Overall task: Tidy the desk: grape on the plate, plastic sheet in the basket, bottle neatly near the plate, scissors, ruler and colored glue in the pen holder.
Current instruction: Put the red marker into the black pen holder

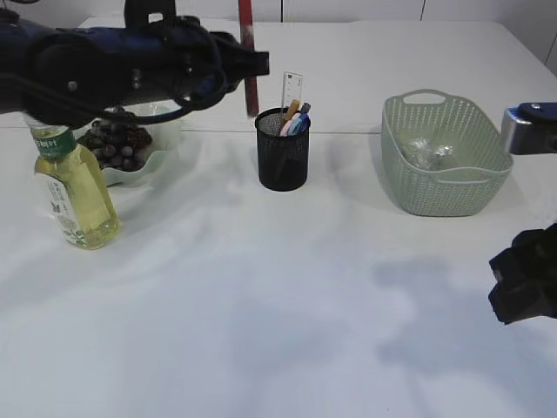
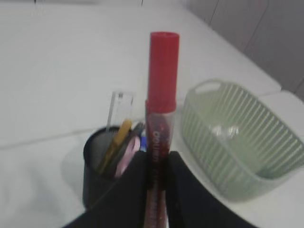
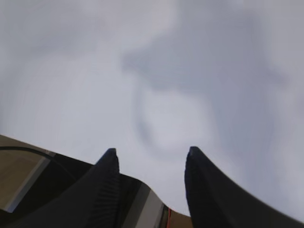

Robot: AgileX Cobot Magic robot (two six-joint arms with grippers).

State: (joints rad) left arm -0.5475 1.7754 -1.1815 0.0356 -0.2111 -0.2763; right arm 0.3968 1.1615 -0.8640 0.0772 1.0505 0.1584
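My left gripper point(image 1: 252, 63) point(image 2: 156, 159) is shut on the colored glue point(image 1: 249, 52) point(image 2: 161, 95), a red tube held upright. The tube hangs just beside the rim of the black mesh pen holder point(image 1: 283, 161) point(image 2: 92, 175). A clear ruler point(image 1: 291, 90) point(image 2: 119, 107) and the pink-and-blue scissors handles point(image 1: 294, 124) point(image 2: 126, 159) stick out of the holder. Dark grapes point(image 1: 117, 144) lie on the white plate point(image 1: 148, 172). The bottle point(image 1: 77, 187) of yellow liquid stands in front of the plate. The crumpled plastic sheet point(image 1: 426, 154) point(image 2: 223, 130) lies in the green basket point(image 1: 435, 192) point(image 2: 285, 159). My right gripper point(image 1: 522, 279) point(image 3: 152, 152) is open over bare table.
The left arm stretches across the upper left of the exterior view, above the plate and bottle. The basket stands to the right of the pen holder. A white cloth covers the table, with a table seam behind the holder.
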